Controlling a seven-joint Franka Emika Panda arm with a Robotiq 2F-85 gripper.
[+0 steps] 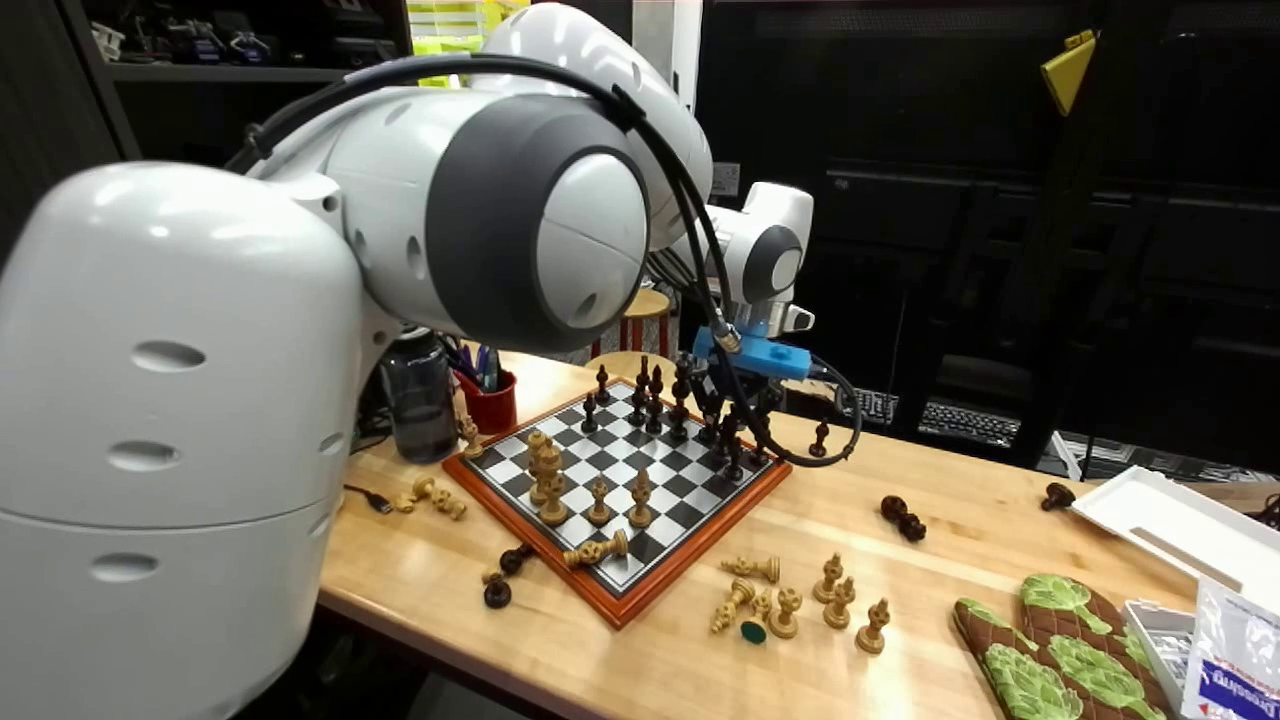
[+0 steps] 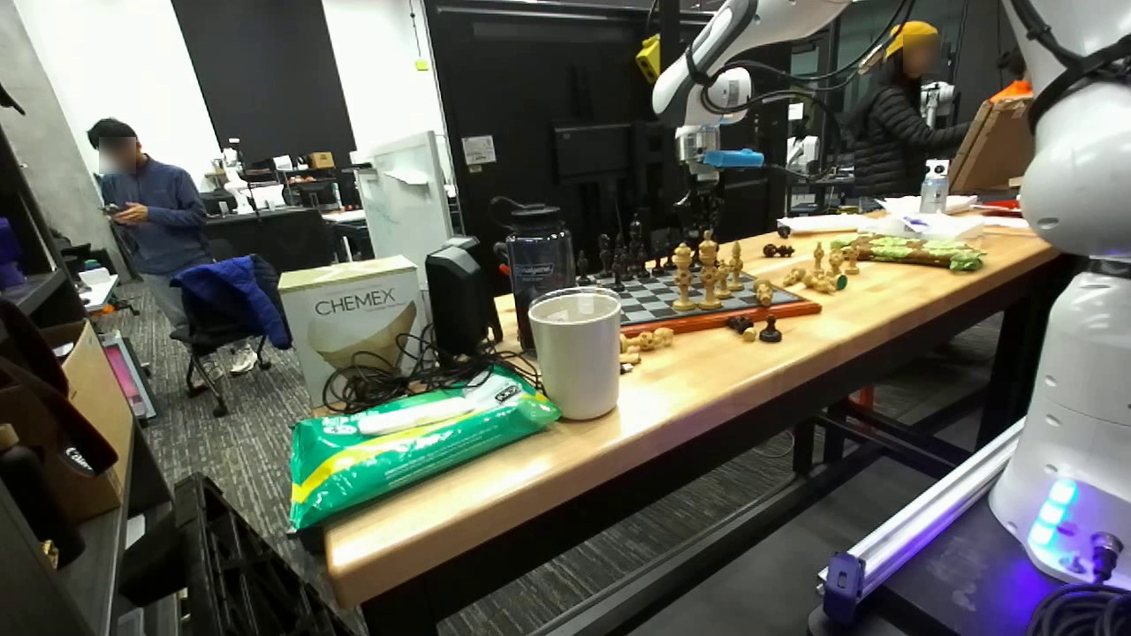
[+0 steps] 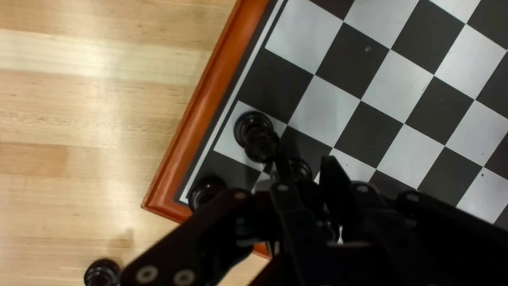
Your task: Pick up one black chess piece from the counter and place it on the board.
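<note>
A black chess piece (image 3: 302, 169) shows its ringed base between the fingers (image 3: 331, 171) of the gripper (image 3: 305, 161), on or just over the board (image 3: 216, 83), and I take it for the one this task is about. Its upper part is lost behind the dark fingers, so I cannot tell whether it rests on a square or hangs slightly above. The fingers stand a little apart; whether they press on the piece or have it loose between them cannot be told either. Setting it down looks to be the step in hand.

The gap is probably narrow because neighbours crowd it: a tall black piece (image 3: 258, 137) stands on a pale square just beside one finger, and a corner piece (image 3: 206, 192) sits farther from the gripper, by the frame. The gripper points downward, which suits a packed row, since spreading wide here could topple a neighbour.

Outside the frame, on the counter (image 3: 79, 119), an upright black piece (image 1: 820, 437) stands near the gripper and a toppled black piece (image 1: 903, 517) lies farther from it, presumably spares for later turns. Across the board from the gripper stand pale pieces (image 1: 640, 500), likely put there as the opposing side. Well apart from it, on that same far side, a water bottle (image 1: 420, 400) stands beside the board, perhaps to be out of the arm's way.
</note>
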